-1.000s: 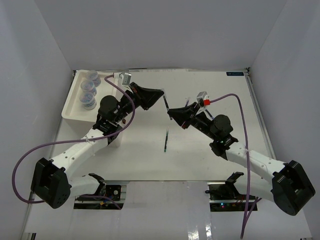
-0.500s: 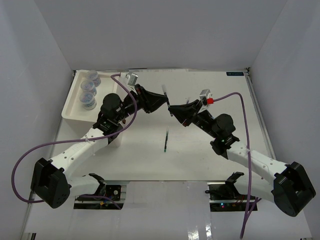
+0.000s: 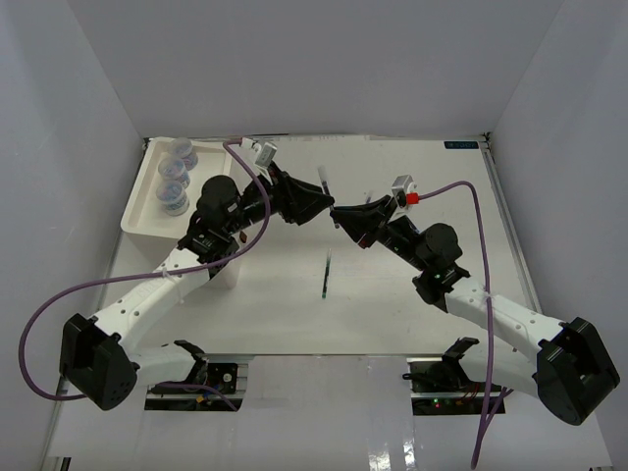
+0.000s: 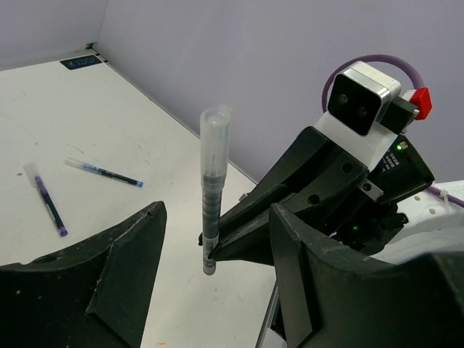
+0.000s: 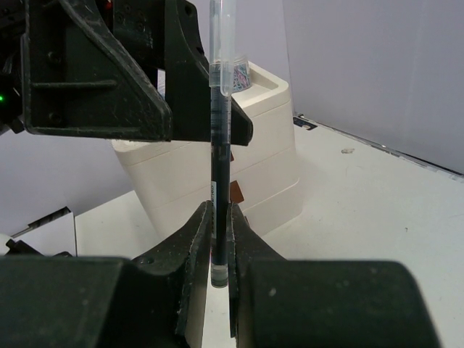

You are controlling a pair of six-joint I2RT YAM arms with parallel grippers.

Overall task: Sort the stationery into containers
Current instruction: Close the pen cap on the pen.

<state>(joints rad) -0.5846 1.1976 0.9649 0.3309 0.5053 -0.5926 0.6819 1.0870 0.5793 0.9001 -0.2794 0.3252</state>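
Note:
A dark pen with a clear cap (image 5: 220, 167) stands upright above the table, and my right gripper (image 5: 220, 217) is shut on its lower end. In the left wrist view the same pen (image 4: 211, 196) rises between the spread fingers of my left gripper (image 4: 217, 217), which is open and touches nothing. From above, the left gripper (image 3: 316, 206) and right gripper (image 3: 340, 214) meet tip to tip around the pen (image 3: 323, 178). The white drawer unit (image 3: 137, 214) stands at the left with three clear jars (image 3: 174, 175) in its top tray.
A green pen (image 3: 326, 272) lies on the table between the arms. A purple pen (image 4: 47, 203) and a blue pen (image 4: 101, 172) lie farther back. Brown knobs (image 5: 235, 190) mark the white drawers (image 5: 272, 163) behind the held pen.
My left gripper has opened and let go of the pen, which stays in the shut right gripper. The left gripper has shifted slightly towards the front.

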